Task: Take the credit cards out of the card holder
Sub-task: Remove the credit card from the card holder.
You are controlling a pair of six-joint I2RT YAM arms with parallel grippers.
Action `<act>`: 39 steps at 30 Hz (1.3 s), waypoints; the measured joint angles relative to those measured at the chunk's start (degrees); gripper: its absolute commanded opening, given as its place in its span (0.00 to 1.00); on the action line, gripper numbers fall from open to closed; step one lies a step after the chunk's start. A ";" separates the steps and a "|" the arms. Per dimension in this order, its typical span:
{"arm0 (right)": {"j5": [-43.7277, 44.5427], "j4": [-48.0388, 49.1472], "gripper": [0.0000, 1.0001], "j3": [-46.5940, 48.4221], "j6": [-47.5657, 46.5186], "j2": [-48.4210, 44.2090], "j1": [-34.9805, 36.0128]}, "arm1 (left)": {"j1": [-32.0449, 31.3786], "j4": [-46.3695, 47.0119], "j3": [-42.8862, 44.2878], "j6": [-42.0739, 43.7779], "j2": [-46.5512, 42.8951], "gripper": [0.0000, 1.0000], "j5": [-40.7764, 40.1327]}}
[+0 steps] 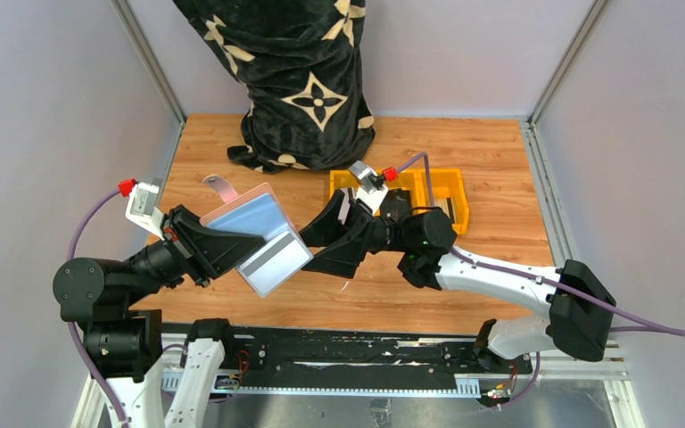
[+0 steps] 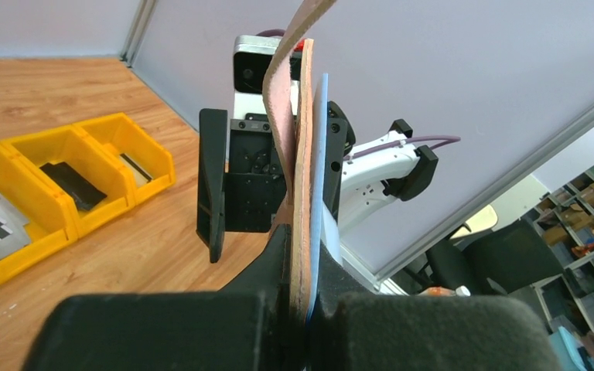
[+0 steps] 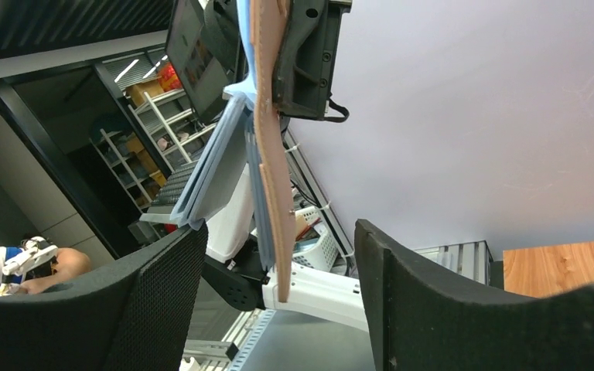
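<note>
The left gripper [image 1: 248, 242] is clamped on the brown card holder [image 1: 235, 201] and holds it in the air over the left half of the wooden bench [image 1: 499, 152], about midway between the near and far edges. The holder stands on edge with its strap curling up at the top. The card sleeves [image 1: 278, 257] fan out of it on the side toward the bench's near edge, a pale blue one against the leather and a grey one with a dark stripe lowest. The left wrist view shows the leather and the blue sleeve pinched edge-on between the left arm's black pads.

The right gripper [image 1: 310, 250] faces the holder from the right with its jaws spread wide. In the right wrist view its two fingers [image 3: 441, 309] stand well apart on either side of the holder's hanging lower edge, and neither pad touches leather or card.

A yellow three-compartment bin [image 1: 458, 209] sits right of centre toward the bench's far edge, just behind the right wrist. From the left wrist camera, one end compartment holds a grey card [image 2: 0, 220] with black markings and the middle one a flat black item [image 2: 73, 184]. What lies in the third is too small to tell. A black cloth [image 1: 308, 80] with a pale flower pattern rises from the far edge.
</note>
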 measured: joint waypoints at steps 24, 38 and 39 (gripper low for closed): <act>4.02 -4.33 0.79 8.11 -0.70 2.64 0.04 | 0.00 -1.62 -1.99 4.22 -1.25 0.00 2.03; 2.01 6.62 0.81 9.07 5.53 8.39 0.59 | 0.00 -3.96 -2.86 5.05 -1.70 0.00 0.57; 2.05 7.63 0.75 8.96 5.81 8.52 0.61 | 0.00 -4.17 -2.89 5.14 -1.70 0.00 0.31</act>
